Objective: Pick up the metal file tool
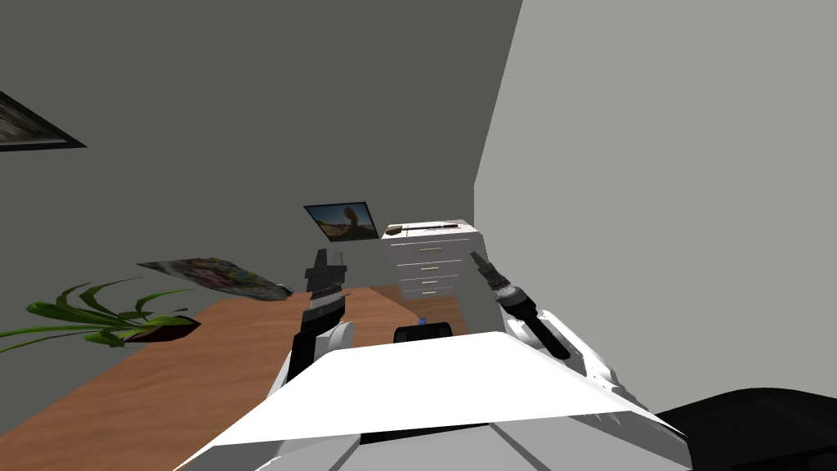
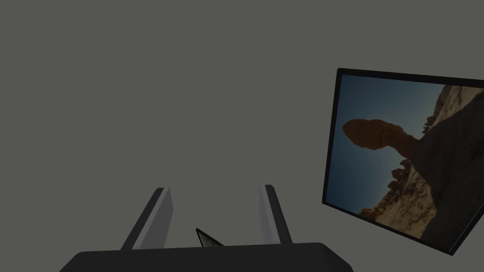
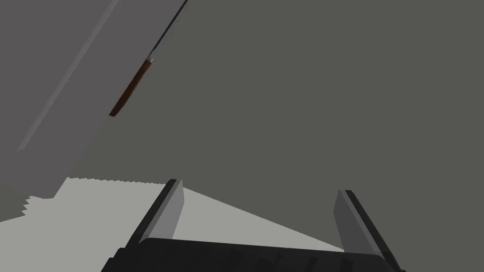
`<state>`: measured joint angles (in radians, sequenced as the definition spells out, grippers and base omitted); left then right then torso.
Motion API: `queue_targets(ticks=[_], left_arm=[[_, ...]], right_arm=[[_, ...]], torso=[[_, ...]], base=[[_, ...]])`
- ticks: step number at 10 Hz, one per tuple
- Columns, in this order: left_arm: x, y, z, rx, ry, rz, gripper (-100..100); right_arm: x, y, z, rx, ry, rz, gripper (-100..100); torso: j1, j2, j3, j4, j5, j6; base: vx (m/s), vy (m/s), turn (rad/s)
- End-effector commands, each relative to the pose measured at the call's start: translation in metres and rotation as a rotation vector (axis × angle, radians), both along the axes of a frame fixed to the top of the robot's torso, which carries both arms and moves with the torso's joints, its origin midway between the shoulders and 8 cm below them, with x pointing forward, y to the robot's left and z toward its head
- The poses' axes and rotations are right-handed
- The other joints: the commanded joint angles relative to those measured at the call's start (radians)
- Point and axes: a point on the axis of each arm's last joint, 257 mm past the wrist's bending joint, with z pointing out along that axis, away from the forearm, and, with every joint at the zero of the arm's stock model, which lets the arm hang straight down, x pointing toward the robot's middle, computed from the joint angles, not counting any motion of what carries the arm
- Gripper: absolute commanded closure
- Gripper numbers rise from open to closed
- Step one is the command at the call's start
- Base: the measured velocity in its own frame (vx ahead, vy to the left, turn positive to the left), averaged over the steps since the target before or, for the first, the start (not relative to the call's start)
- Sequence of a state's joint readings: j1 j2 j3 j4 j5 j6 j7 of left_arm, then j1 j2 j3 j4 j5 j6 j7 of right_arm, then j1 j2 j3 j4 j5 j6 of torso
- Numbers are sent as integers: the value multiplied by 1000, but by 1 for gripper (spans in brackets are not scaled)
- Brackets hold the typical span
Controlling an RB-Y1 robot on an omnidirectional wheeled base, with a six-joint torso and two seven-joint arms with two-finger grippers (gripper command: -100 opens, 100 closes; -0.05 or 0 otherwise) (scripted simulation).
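File tool [image 3: 130, 88], brown-handled, is shown laid flat atop the white chest of drawers [image 1: 433, 262], well apart from both arms. The left gripper [image 2: 212, 189] is held open and idle. The right gripper [image 3: 259, 187], fingers spread, is angled toward it, seemingly readied for an approach.

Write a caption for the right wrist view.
Open right pincer facing a grey wall, the brown-handled file on the dresser not yet reached.
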<state>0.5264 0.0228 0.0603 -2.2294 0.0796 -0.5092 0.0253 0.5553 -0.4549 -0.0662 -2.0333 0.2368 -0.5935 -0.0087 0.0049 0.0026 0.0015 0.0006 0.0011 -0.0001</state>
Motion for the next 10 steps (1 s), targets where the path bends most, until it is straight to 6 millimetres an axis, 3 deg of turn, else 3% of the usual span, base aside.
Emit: queue_targets(ticks=[1,2,5,10], left_arm=[[0,0,0,0,0,0,0],[0,0,0,0,0,0,0],[0,0,0,0,0,0,0],[0,0,0,0,0,0,0]], right_arm=[[-1,-3,-7,-58,18,11,-100],[1,-13,-20,-121,42,4,-100],[3,-23,-33,-234,74,26,-100],[5,-59,-69,-481,149,50,-100]], torso=[[0,0,0,0,0,0],[-1,0,0,0,0,0],[1,-2,-1,0,0,0],[0,-3,-1,0,0,0]], base=[[-33,71,6],[-8,95,32],[-13,92,19],[-9,83,41]])
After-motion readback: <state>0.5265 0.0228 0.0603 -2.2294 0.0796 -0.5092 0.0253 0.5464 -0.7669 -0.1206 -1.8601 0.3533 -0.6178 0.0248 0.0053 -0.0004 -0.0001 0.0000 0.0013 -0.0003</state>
